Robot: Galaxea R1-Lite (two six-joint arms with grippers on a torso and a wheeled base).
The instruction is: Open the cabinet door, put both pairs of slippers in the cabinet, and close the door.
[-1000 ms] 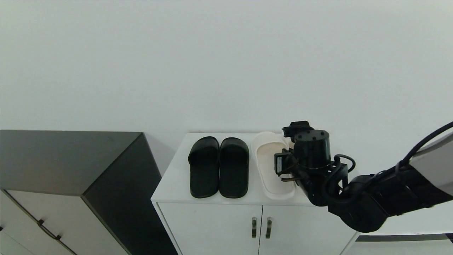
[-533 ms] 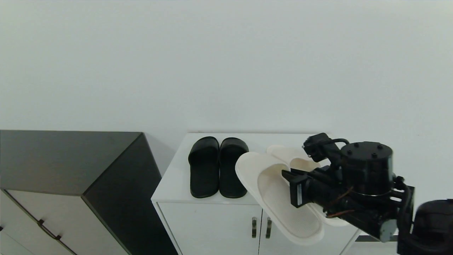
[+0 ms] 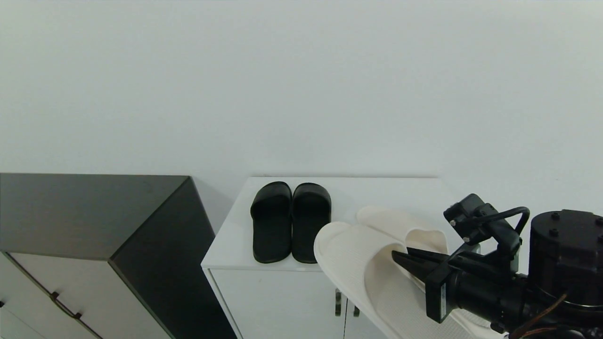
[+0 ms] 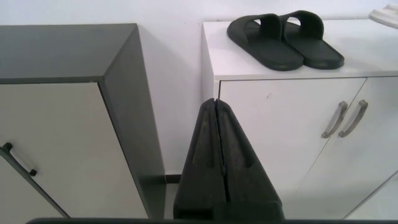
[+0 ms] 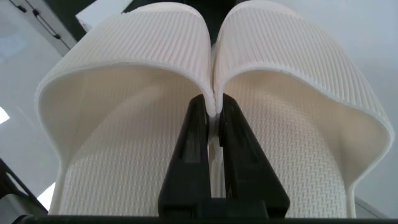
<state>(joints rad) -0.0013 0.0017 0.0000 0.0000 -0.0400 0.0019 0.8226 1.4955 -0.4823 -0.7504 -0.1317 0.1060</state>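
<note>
Two white slippers (image 3: 367,263) hang pinched by their straps in the tightly closed right gripper (image 3: 398,256) off the cabinet (image 3: 377,190) top's front right edge, best held firm and clear of the shut doors (image 3: 278,301), while the empty, closed left gripper (image 4: 216,109) faces the front-left corner below the black slippers (image 3: 290,221).

I see one slipper pair (image 3: 290,221) atop the cabinet (image 3: 235,245). The other pair (image 3: 358,254) hangs at its four o'clock.
</note>
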